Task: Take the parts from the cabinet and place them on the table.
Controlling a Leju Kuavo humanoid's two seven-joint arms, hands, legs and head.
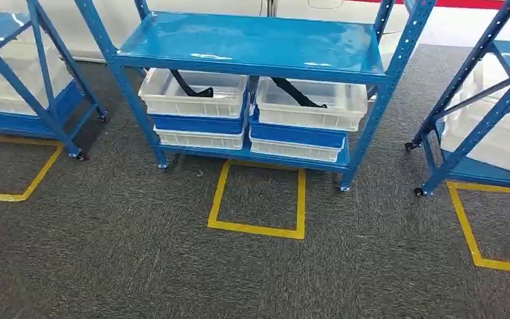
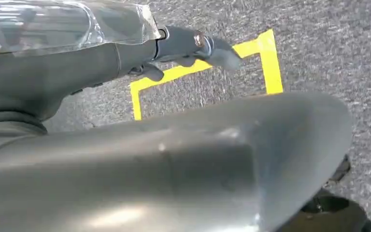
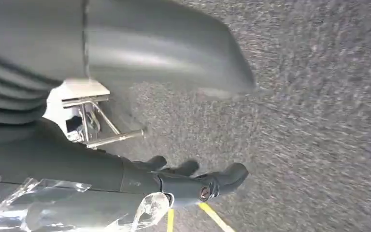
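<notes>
Two black parts [image 1: 190, 85] [image 1: 297, 93] are seen in the white bins [image 1: 196, 96] [image 1: 312, 105] on the lower level of the blue cabinet [image 1: 252, 43], well apart from both hands. The left hand [image 2: 188, 46] and right hand [image 3: 193, 181] are hung over the carpet [image 1: 139, 252], fingers loosely extended, nothing held. The top shelf overhangs the bins, so an arm could be knocked against it when reaching in. Yellow tape squares [image 1: 257, 199] and further racks [image 1: 478, 100] are set alongside.

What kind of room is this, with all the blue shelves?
Probably a warehouse or factory storeroom: blue metal racks on wheels, stacked white and blue bins holding black parts, and yellow tape squares on grey carpet.
</notes>
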